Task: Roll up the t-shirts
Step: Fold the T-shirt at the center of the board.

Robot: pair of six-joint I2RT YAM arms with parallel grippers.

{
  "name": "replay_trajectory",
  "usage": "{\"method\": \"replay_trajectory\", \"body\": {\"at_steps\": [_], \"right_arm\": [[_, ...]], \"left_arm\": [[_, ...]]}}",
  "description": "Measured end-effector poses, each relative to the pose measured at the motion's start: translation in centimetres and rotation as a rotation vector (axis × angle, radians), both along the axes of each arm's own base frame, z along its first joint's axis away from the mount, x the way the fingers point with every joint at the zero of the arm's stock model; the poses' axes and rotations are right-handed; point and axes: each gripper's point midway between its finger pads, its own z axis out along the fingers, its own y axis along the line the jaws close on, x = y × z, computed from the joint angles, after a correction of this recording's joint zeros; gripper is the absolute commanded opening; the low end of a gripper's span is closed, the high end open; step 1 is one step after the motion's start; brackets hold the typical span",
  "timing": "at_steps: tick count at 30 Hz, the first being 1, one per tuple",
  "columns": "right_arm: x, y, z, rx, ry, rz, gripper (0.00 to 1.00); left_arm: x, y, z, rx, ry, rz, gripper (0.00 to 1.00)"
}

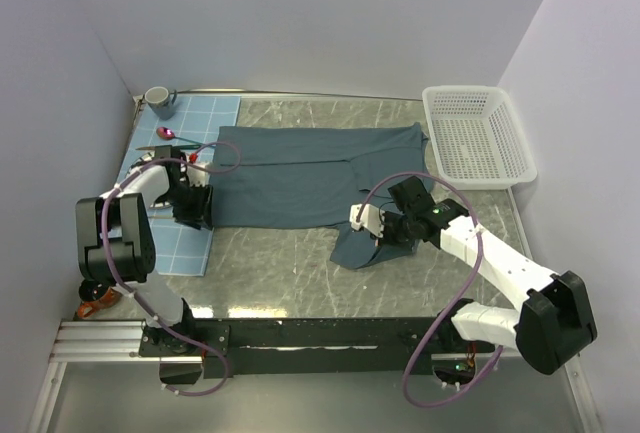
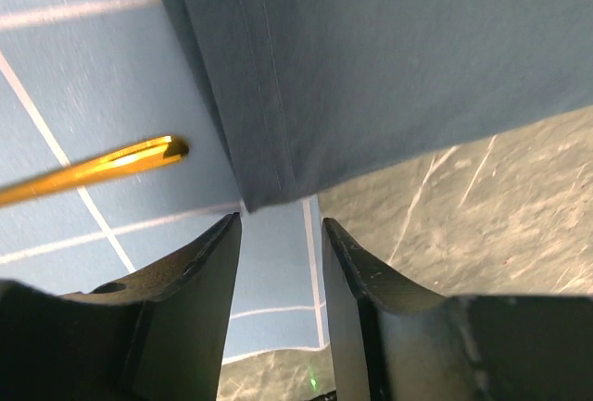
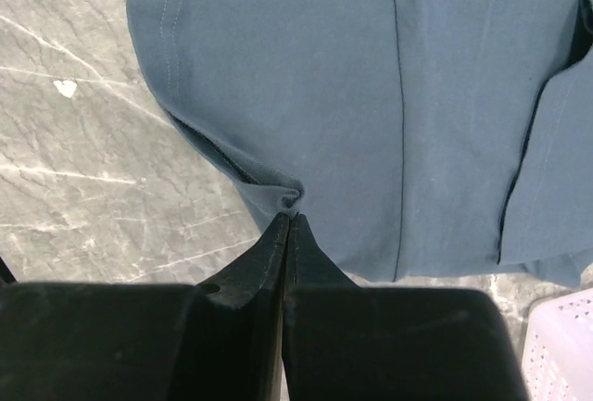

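From above, a plain dark slate-blue soft cloth t-shirt [image 1: 300, 168] lies spread flat across the middle of the grey marbled desk [image 1: 280, 273], its left edge overlapping a light blue checked placemat [image 1: 195, 113]. A grey mug [image 1: 159, 101] stands at the placemat's far corner, and a white perforated plastic basket [image 1: 478, 135] sits at the far right. The left gripper [image 1: 198, 215] is at the t-shirt's near-left corner; the right gripper [image 1: 388, 238] is on a rumpled flap at its near-right. In the left wrist view, the left gripper [image 2: 281, 234] has its fingers apart, the hemmed corner of the t-shirt [image 2: 371, 68] just ahead of them, and a gold-coloured metal handle [image 2: 102, 168] lies on the placemat [image 2: 83, 68]. In the right wrist view, the right gripper [image 3: 289, 223] is pressed together, pinching a small pucker of the t-shirt [image 3: 371, 95] edge.
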Motion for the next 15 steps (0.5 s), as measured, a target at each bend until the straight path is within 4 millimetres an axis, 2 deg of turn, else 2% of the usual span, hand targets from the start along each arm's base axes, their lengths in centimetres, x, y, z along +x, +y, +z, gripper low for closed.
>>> {"method": "replay_trajectory", "body": {"at_steps": [8,11,12,14,15], "right_arm": [[0.22,0.12,-0.38,-0.003,0.008,-0.004,0.0],[0.26,0.05,-0.4,-0.003,0.009,-0.007,0.0],[0.28,0.01,-0.4,-0.003,0.009,-0.008,0.0],[0.33,-0.11,-0.4,-0.002,0.01,-0.017,0.0],[0.37,-0.18,-0.39,-0.001,0.011,-0.024,0.0]], "left_arm": [[0.11,0.02,-0.17,0.001,0.009,0.026,0.42],[0.22,-0.03,-0.61,-0.003,0.021,0.035,0.3],[0.18,-0.05,-0.8,-0.005,0.028,0.036,0.21],[0.21,-0.07,-0.91,-0.005,0.031,0.035,0.13],[0.24,-0.17,-0.88,-0.011,0.03,0.032,0.05]]}}
